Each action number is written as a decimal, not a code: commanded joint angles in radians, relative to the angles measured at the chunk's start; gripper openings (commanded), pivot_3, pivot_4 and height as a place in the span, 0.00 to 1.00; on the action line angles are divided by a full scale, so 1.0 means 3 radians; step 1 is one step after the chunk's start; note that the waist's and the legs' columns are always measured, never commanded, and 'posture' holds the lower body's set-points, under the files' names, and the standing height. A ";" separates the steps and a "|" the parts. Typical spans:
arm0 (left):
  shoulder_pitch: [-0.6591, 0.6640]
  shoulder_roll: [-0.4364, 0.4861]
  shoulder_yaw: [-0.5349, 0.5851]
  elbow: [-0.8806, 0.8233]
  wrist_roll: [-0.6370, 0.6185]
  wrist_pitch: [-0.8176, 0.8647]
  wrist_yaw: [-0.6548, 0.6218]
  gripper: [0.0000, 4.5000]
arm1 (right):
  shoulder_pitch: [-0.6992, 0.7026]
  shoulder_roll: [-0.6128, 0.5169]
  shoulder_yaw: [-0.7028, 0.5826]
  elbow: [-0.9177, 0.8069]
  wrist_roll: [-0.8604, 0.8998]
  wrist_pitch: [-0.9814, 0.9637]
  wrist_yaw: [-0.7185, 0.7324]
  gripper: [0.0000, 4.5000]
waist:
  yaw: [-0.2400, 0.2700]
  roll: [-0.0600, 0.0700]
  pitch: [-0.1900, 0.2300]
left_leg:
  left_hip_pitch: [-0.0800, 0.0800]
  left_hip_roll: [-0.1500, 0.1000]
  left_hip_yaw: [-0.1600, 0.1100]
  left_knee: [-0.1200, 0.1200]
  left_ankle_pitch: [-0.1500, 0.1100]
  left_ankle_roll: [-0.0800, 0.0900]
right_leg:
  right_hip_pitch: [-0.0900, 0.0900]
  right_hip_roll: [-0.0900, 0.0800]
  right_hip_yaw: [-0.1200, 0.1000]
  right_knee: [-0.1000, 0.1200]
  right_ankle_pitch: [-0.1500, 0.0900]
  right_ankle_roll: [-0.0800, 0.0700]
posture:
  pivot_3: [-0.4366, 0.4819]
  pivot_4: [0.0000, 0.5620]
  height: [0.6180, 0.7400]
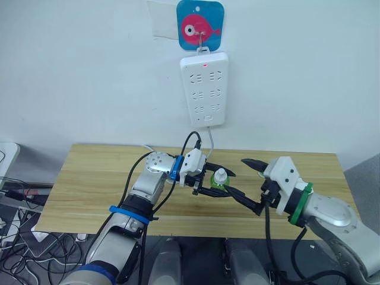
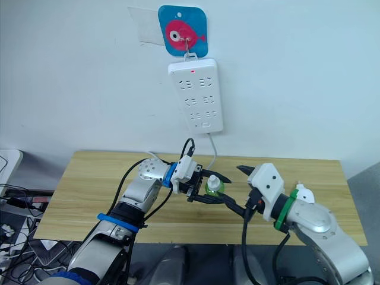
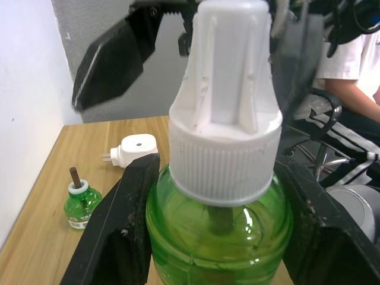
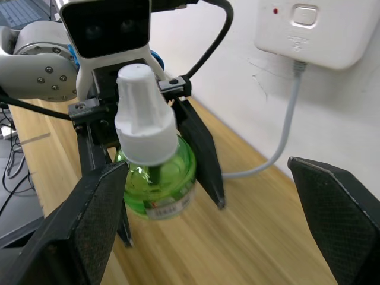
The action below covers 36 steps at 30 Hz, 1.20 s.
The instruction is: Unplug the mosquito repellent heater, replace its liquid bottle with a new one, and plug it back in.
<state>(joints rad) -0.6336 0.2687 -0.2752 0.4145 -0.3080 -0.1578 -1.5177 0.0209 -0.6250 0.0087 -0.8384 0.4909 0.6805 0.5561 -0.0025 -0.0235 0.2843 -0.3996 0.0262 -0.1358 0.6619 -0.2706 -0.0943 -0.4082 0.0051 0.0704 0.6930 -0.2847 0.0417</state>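
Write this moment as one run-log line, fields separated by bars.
left gripper: shut on capped green bottle | right gripper: open, near its cap | heater: unplugged, on table

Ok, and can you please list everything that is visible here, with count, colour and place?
capped bottle: 1, green with white cap, above the table, held in the left hand
uncapped bottle: 1, green, standing on the table
heater: 1, white, lying on the table, unplugged
power strip: 1, white, hanging on the wall
fish hook: 1, blue and pink, on the wall above the strip
table: 1, wood, against the wall
person: 1, white shirt, seated beyond the table
left hand: shut on the capped bottle
right hand: open, at the capped bottle
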 commanded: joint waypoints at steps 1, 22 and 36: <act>-0.0019 -0.0034 0.0016 -0.0058 -0.0033 -0.0025 -0.0023 0.51 | 0.0013 -0.0051 -0.0088 -0.0193 0.0216 0.0015 0.0118 1.00 | -0.0001 0.0000 0.0000 | 0.0000 0.0000 0.0000 0.0000 0.0000 0.0000 | 0.0000 0.0000 0.0000 0.0000 0.0000 0.0000 | 0.58 0.43 1.00; -0.0062 -0.0065 0.0027 -0.0021 -0.0008 -0.0025 0.0012 0.51 | -0.0411 0.0249 0.0166 0.0200 -0.0230 -0.0084 -0.0218 1.00 | -0.0001 0.0000 0.0000 | -0.0001 0.0000 0.0000 0.0000 0.0000 0.0000 | 0.0000 0.0000 0.0000 -0.0001 0.0000 0.0000 | 0.58 0.43 1.00; -0.0088 -0.0094 0.0038 0.0046 0.0013 -0.0080 -0.0006 0.51 | -0.0097 -0.0135 -0.0229 -0.0189 0.0504 0.0165 0.0116 1.00 | -0.0017 0.0000 0.0000 | 0.0001 0.0001 0.0001 0.0000 0.0000 0.0000 | 0.0001 0.0002 0.0001 0.0001 0.0000 0.0000 | 0.57 0.41 1.00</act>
<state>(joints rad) -0.6453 0.2467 -0.2708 0.4416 -0.2998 -0.1661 -1.5161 0.0132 -0.6679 -0.0563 -0.8507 0.6071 0.7276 0.5894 -0.0075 -0.0235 0.2844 -0.3994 0.0264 -0.1356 0.6620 -0.2707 -0.0942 -0.4080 0.0055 0.0707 0.6932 -0.2848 0.0416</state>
